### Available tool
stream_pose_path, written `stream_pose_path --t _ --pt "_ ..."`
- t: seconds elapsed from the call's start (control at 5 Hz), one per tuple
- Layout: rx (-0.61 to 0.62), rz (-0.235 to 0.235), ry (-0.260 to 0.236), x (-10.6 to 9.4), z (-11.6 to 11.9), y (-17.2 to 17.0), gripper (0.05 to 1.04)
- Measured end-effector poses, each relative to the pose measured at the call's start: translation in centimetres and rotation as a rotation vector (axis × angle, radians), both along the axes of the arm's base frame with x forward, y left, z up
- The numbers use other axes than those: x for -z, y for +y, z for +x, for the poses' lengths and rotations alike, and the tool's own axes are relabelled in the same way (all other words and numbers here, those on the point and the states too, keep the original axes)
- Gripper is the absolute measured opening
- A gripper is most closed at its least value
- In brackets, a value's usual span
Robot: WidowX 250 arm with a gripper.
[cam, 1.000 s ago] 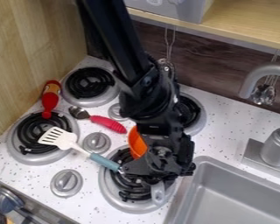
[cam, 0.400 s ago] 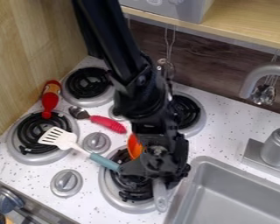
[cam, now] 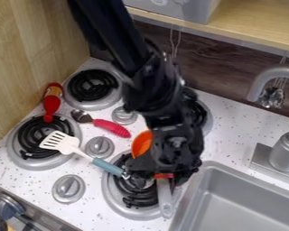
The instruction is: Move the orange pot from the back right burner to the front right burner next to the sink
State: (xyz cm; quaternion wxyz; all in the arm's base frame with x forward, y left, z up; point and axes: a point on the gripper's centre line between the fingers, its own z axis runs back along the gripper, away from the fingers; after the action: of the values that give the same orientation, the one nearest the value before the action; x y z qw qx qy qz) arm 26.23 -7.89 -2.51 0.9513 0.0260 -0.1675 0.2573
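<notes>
Camera view: the tool point(cam: 162, 178) is down over the near right burner point(cam: 135, 199) — honestly can't tell if it's wide, narrow or gripping anything. A grey handle point(cam: 165, 200) pokes out on its near side, and an orange thing point(cam: 142, 143) sits just beyond it. White slotted spatula point(cam: 60, 141) lies left, its blue end by the tool — sink point(cam: 249, 203)'s on the right.

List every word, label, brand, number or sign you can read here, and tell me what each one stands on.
No text can be read.
Red bottle: a yellowish label, any print too small to read.
Grey box on the shelf: pale marks near the top edge of the view, too unclear to read.
Stove knobs: no lettering that I can make out.
</notes>
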Motion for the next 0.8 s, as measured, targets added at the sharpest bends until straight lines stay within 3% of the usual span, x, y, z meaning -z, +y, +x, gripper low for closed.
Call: stream_pose_path --t 0.2,0.4,0.8 --pt "0.007 -0.016 -0.029 -1.1 0.8 -0.4 0.997" --pt "0.057 0.023 -0.015 -1.9 2.0 0.2 0.997" --pt "0.27 0.063 -0.045 -3.4 5.8 4.1 0.997"
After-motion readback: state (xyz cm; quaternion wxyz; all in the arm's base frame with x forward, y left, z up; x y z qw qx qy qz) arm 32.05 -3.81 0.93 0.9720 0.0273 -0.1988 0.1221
